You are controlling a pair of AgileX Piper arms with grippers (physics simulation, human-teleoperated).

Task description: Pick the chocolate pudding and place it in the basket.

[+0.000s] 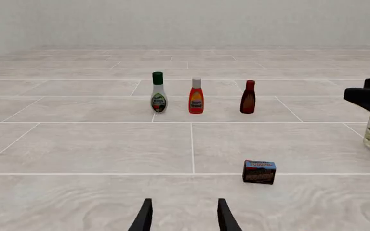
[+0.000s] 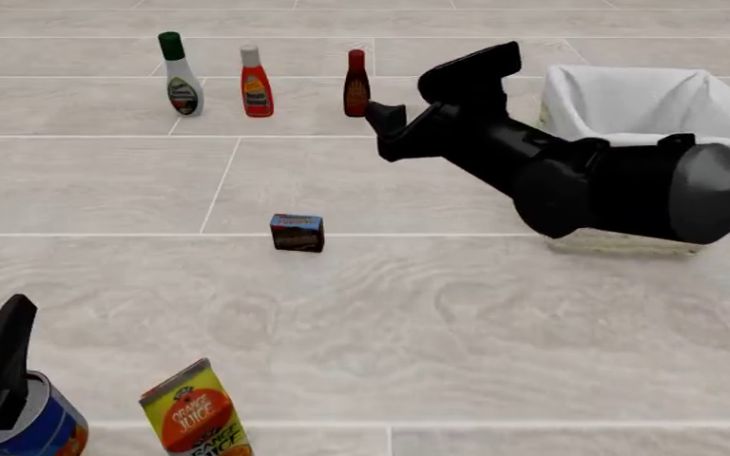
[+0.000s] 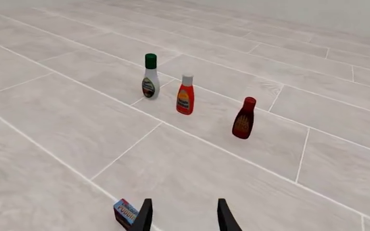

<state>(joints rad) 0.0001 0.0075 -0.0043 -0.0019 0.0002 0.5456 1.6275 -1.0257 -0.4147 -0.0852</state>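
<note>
pudding (image 2: 297,232) sits unheld at centre-left; right gripper (image 2: 397,128), fingers apart and empty, in approach, must descend onto it.

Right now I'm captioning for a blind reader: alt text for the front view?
The chocolate pudding sits alone on the tiled surface, untouched; the right hand hovers beyond it near three bottles, beside the basket.
</note>
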